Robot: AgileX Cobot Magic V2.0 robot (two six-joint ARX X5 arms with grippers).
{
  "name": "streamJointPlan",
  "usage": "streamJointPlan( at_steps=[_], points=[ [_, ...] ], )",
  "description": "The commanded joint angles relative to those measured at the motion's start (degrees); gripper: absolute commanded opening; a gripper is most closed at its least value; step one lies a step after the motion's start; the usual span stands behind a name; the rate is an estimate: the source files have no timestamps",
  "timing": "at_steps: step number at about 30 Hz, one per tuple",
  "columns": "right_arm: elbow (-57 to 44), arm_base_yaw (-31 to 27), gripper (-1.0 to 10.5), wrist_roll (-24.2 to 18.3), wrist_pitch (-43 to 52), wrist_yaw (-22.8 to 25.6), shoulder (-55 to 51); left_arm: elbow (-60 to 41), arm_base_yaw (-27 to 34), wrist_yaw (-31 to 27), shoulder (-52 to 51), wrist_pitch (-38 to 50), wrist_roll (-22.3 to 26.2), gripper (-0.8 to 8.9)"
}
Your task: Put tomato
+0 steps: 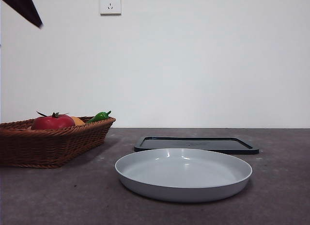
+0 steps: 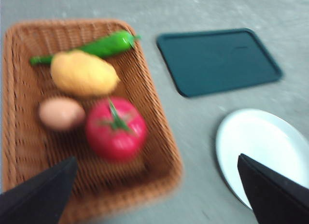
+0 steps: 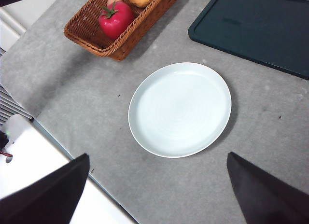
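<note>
Above the basket [image 2: 159, 137], left tool [image 2: 157, 185] wide open over tomato [image 2: 116, 129], risking a nudge of crowding egg [image 2: 61, 113] on descent.

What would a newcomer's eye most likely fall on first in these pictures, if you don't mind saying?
Most likely the glossy red tomato, lying in the wicker basket beside a yellow fruit, a pale egg-shaped thing and a green pepper. Next, the bare white plate in the middle of the grey table, with a dark tray behind it. The left gripper hangs open above the basket.
</note>
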Motion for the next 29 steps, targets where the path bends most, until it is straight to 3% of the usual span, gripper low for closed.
streamJointPlan(
  at_steps=[1,10,29],
  points=[
    [1.1,0.3,4.5,0.6,0.6,-0.2,0.3,1.2,-0.6,-1.0,4.7,4.2,2.9,5.3],
    [1.1,0.3,4.5,0.6,0.5,-0.2,0.3,1.2,-2.2,-6.4,17.8,13.1,5.6,5.31],
    [1.1,0.3,4.5,0.7,-0.2,-0.2,0.3,1.2,-2.5,-6.5,31.3,20.8,8.6,5.31]
  ],
)
